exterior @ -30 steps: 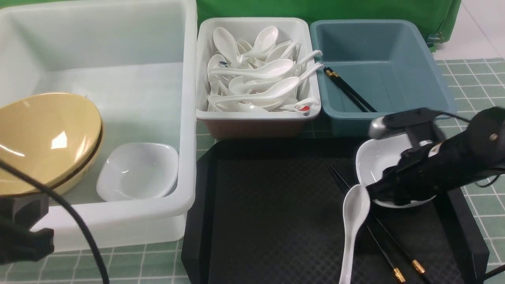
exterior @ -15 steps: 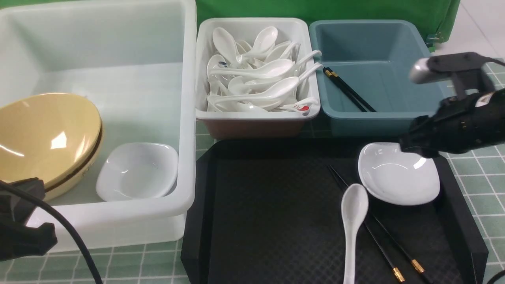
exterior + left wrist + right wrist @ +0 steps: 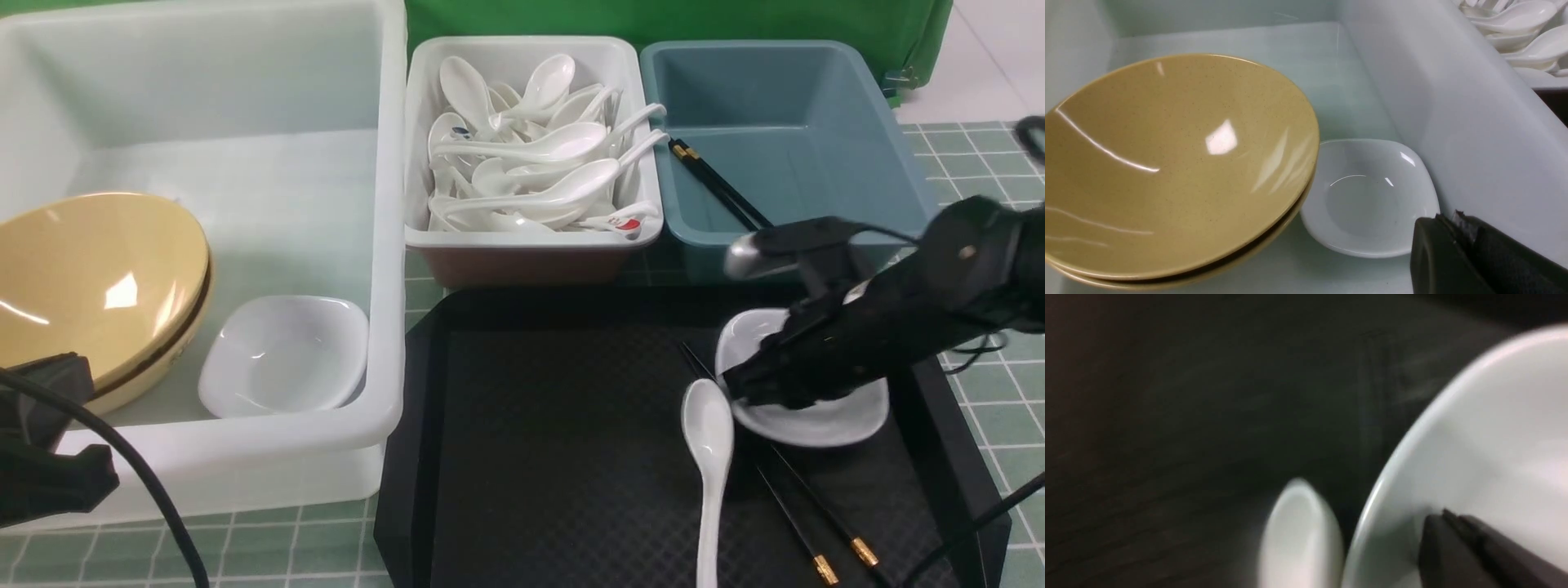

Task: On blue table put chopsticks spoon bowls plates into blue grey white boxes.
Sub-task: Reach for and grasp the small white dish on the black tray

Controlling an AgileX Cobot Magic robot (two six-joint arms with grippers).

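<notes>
My right gripper [image 3: 741,384] is shut, and its tips rest inside a small white plate [image 3: 824,416] on the black tray. In the right wrist view the shut gripper [image 3: 1447,517] touches the plate's inner wall [image 3: 1486,449]. A white spoon [image 3: 709,445] lies just left of the plate. Black chopsticks [image 3: 816,523] with gold bands lie partly under it. My left gripper [image 3: 49,457] is shut and empty by the large white tub's [image 3: 245,457] front corner. The tub holds stacked tan bowls [image 3: 1167,163] and a white plate [image 3: 1367,200].
The black tray [image 3: 555,425] sits in front of the small white box [image 3: 522,237], which is full of spoons, and the blue-grey box [image 3: 816,237], which holds one pair of chopsticks [image 3: 718,192]. Grid-marked table cloth [image 3: 980,163] shows at the right.
My right arm rose up and to the right, then came back down into the plate. The plate and the spoon have shifted a little to the left. The left arm barely moved.
</notes>
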